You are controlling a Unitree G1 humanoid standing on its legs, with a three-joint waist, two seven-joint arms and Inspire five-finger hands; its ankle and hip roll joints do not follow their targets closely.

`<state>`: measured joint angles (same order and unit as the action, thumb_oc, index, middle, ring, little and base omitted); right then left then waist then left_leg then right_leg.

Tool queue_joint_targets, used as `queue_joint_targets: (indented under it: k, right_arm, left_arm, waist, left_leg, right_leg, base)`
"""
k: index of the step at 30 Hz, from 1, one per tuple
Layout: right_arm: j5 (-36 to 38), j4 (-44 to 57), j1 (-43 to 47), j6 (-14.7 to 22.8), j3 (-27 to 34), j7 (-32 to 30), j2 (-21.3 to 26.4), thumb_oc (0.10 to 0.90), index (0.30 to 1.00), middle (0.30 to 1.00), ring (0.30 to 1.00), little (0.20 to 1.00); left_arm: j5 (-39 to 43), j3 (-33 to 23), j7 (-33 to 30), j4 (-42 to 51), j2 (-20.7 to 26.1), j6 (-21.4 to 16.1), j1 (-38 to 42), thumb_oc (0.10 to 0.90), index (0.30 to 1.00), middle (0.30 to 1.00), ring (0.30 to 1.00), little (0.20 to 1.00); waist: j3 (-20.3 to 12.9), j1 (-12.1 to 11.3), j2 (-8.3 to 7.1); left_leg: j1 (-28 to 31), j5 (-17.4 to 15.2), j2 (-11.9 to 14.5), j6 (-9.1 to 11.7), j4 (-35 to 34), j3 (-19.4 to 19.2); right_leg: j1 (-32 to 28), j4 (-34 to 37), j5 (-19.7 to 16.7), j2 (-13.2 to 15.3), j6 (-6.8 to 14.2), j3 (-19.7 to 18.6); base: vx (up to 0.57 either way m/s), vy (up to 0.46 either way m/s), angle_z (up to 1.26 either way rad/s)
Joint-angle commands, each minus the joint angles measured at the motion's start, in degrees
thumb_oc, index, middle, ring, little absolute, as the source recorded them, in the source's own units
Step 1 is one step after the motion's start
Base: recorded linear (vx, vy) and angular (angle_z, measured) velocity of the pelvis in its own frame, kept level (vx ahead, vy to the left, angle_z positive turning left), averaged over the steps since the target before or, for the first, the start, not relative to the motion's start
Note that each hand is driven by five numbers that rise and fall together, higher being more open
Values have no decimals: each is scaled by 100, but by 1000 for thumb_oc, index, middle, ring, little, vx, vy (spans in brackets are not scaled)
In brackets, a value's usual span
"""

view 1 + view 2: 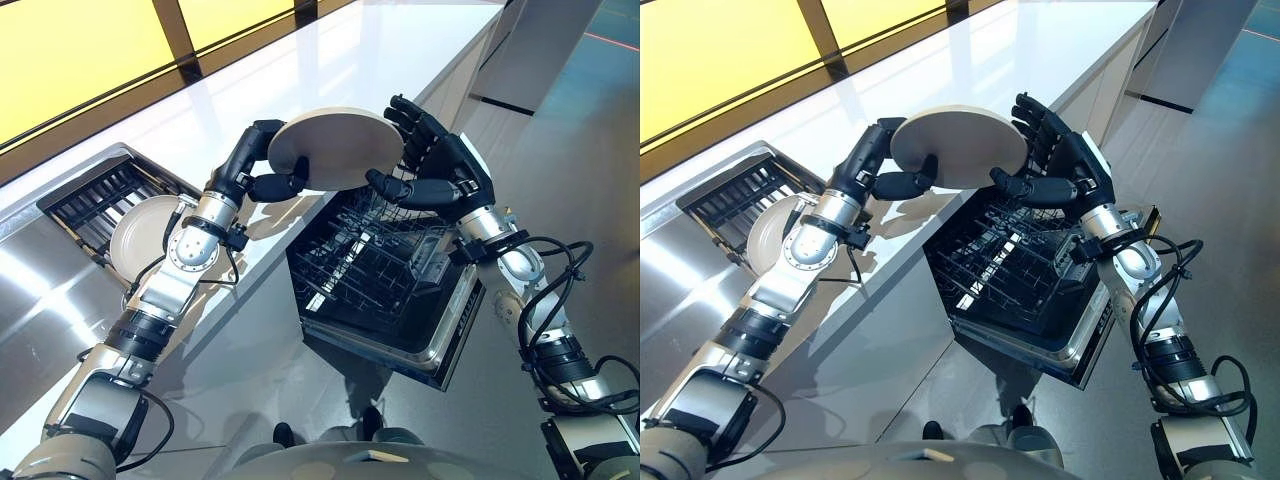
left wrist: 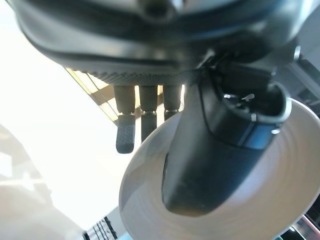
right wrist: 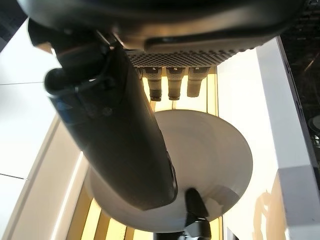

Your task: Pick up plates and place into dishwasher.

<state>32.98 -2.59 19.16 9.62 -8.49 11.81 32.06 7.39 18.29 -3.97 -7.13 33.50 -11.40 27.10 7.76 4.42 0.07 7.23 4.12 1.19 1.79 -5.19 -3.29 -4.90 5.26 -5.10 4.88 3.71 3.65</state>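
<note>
Plates were only partly dealt with: one second plate lay in the sink rack at far left, not yet collected, while no plate could be made out in the open dishwasher rack. Moving rightward, the left hand pinched the raised plate at its near-left rim, thumb beneath and fingers curled behind. On the other edge, the right hand held its fingers spread behind the rim, thumb reaching under; I judged it a handover in progress. Below, the dishwasher rack stood open with clear room above its tines. The counter edge ran just beside the rack's left side.
</note>
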Motion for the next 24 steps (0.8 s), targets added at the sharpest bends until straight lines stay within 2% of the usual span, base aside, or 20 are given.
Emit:
queue_joint_targets:
  k: [1,7,8,9,10,24]
  right_arm:
    - [35,29,1158,461,-31,-2,-106,800,900,900,900,900]
    - [-19,-2,1394,374,-168,31,-193,800,900,900,900,900]
    - [-29,-13,1425,374,-191,36,-198,676,794,794,794,776]
    - [-25,-15,1449,382,-209,29,-197,339,505,505,505,439]
    - [24,-4,1468,417,-223,102,-193,100,300,300,300,200]
    - [151,-68,1475,450,-162,140,-135,100,300,300,300,200]
  left_arm:
    - [442,193,-57,180,39,-408,1272,100,300,300,300,200]
    - [528,345,38,121,-82,-413,1319,100,300,300,300,200]
    - [525,357,48,119,-94,-409,1323,100,300,300,300,200]
    - [495,365,46,125,-104,-409,1320,100,300,300,300,200]
    - [485,380,59,138,-108,-421,1310,100,300,300,300,200]
    - [465,365,26,39,-66,-354,1283,100,300,300,300,200]
  waist:
    - [-497,-46,-126]
    - [-510,-49,-121]
    - [-515,-51,-122]
    - [-520,-54,-123]
    - [-525,-58,-126]
    - [-532,-69,-148]
  left_leg:
    - [56,-415,-352,-144,19,210]
    - [54,-424,-363,-160,19,219]
    - [55,-426,-362,-161,19,216]
    - [55,-428,-361,-163,19,216]
    - [57,-430,-361,-165,19,221]
    - [55,-425,-336,-155,19,206]
  right_leg:
    - [-164,-26,69,-281,104,115]
    - [-148,-26,65,-283,105,75]
    - [-147,-26,66,-282,106,73]
    - [-148,-26,68,-283,106,69]
    - [-151,-26,70,-289,103,60]
    - [-152,-26,76,-305,97,57]
  base:
    - [0,0,0]
    - [0,0,0]
    - [0,0,0]
    - [0,0,0]
    - [0,0,0]
    - [0,0,0]
